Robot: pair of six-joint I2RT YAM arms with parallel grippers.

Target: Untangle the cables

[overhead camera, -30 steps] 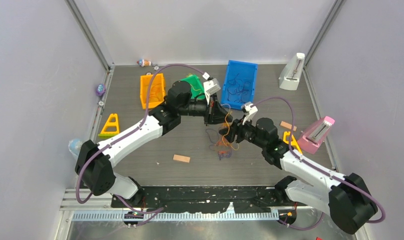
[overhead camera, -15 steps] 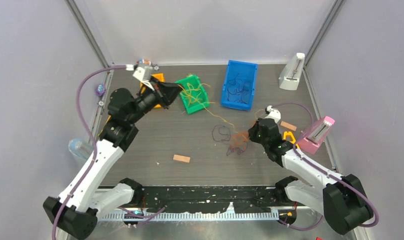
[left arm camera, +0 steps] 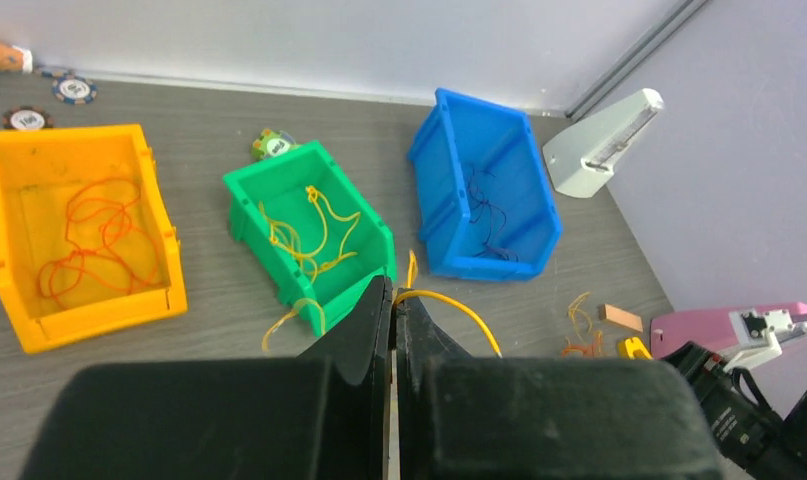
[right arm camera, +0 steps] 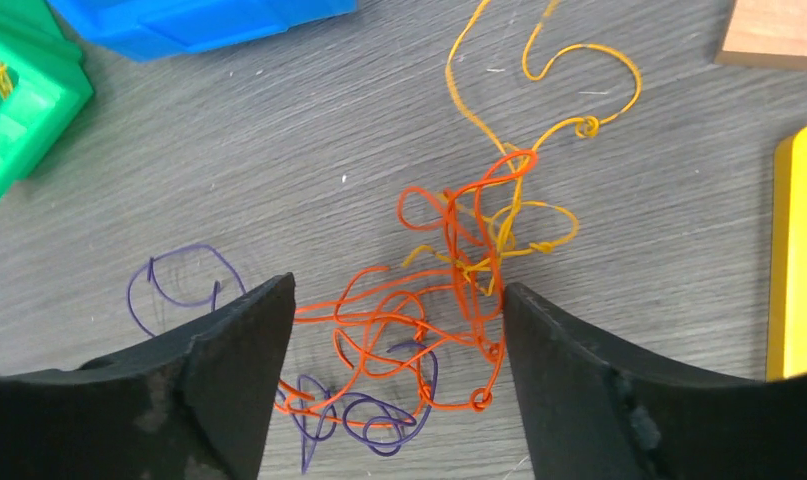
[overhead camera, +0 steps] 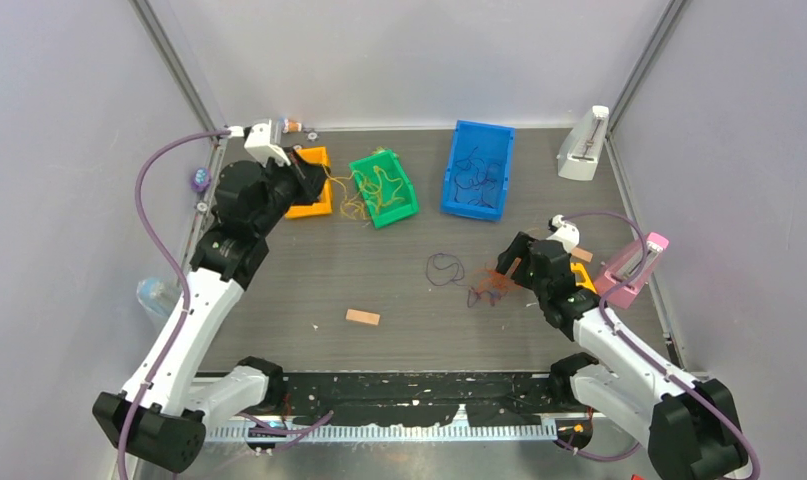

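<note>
Grey wood-grain surface (overhead camera: 379, 270). Near edge: small wooden block (overhead camera: 362, 317). Mid-right: right tool (right arm camera: 394, 310) spread wide, fingers either side of tangle of cables (right arm camera: 449, 300) (orange-red, yellow, purple) lying on surface. Farther left: left tool (left arm camera: 392, 300) closed, pinching yellow cable (left arm camera: 449, 303) near green bin (left arm camera: 254, 235). Orange bin (left arm camera: 99, 315) holds orange-red strands; blue bin (left arm camera: 431, 205) holds dark ones.

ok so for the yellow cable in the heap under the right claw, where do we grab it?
Probably take the yellow cable on its free curl past the orange knot, where it lies alone on the table. Come straight down with the open right claw, jaws across the strand; nearer in, it weaves through orange loops.
</note>
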